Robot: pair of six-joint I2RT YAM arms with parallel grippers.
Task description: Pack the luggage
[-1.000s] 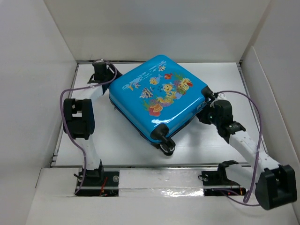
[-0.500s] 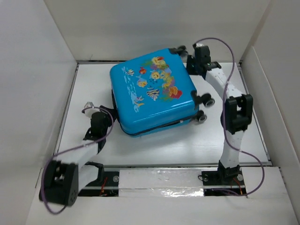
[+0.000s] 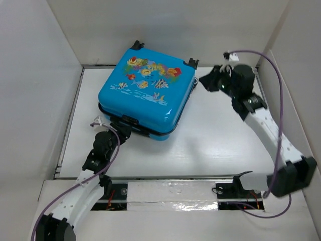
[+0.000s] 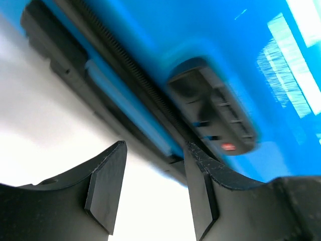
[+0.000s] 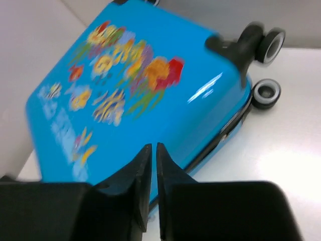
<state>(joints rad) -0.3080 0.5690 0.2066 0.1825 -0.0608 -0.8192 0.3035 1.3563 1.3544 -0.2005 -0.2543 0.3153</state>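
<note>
Well, nearest to me the left gripper (image 4: 153,191) sits low over the near-left part of the tabletop (image 3: 220,140). Its jaws are partly apart with nothing between them, and it is aimed at the near side of the luggage (image 3: 145,98). I judge I have it there to work the seam. Its wrist view shows the dark zip (image 4: 135,85) running along the shell and a black lock block (image 4: 215,118) with a small red mark, both right ahead of the fingers, though as far as I can tell neither finger touches the case. The luggage lies flat and closed on the far-left part of the tabletop, close to the far edge, printed shell up and turned so its lock side faces the near edge at a slant. It is a glossy bright-blue hard shell with fish and coral in yellow, orange and red, and small black wheels (image 5: 270,46) at its far side. Farther out, the right gripper (image 5: 153,186) hangs above the far-right part of the tabletop, just beside the wheel corner but apart from it, jaws drawn almost together on nothing. I read that as standing ready to steady the case; packing proper is not yet begun.
</note>
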